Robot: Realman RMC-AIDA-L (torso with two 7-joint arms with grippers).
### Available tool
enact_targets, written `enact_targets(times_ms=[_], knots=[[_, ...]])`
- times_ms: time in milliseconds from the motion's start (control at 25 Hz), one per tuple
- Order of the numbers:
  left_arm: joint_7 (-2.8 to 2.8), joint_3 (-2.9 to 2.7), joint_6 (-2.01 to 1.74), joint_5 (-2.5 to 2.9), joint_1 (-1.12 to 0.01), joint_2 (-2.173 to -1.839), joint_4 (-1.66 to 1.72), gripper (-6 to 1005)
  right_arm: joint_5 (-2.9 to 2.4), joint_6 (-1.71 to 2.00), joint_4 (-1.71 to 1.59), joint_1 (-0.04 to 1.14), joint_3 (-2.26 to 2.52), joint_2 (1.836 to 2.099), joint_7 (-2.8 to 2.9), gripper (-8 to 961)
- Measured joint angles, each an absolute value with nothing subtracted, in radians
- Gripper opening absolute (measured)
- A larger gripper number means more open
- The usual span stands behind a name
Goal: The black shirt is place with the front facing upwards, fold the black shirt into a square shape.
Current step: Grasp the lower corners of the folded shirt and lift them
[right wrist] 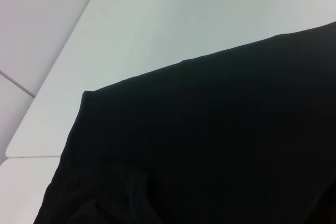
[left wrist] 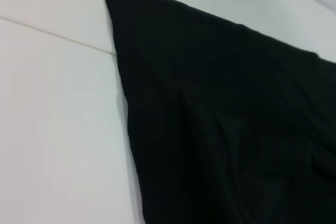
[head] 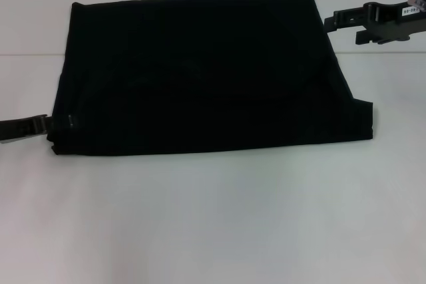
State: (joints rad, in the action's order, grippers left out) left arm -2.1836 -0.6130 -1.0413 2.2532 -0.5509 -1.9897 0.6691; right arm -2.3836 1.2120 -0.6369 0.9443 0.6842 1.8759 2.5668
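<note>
The black shirt (head: 206,74) lies flat on the white table, folded into a broad, roughly rectangular block, wider than it is deep. Its far edge runs fairly straight, the near edge slants slightly, and at the near right corner a small step juts out where one layer sticks past the rest. The cloth is plain and dark with no lettering showing on the upper face. Soft creases and a faint curved ridge cross the middle. In the left wrist view (left wrist: 226,129) shallow wrinkles fan across it; the right wrist view (right wrist: 210,150) shows a smooth straight edge and one rumpled corner.

Matt black cloth shirt (head: 206,78)
</note>
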Motion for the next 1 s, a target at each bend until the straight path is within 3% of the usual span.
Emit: enact_targets(times_ms=[1000], knots=[[-2.264, -0.732, -1.018, 2.320, -0.596, -1.993, 0.647, 754, -2.383, 1.221, -0.641, 0.931, 0.683, 1.873, 2.566, 941]])
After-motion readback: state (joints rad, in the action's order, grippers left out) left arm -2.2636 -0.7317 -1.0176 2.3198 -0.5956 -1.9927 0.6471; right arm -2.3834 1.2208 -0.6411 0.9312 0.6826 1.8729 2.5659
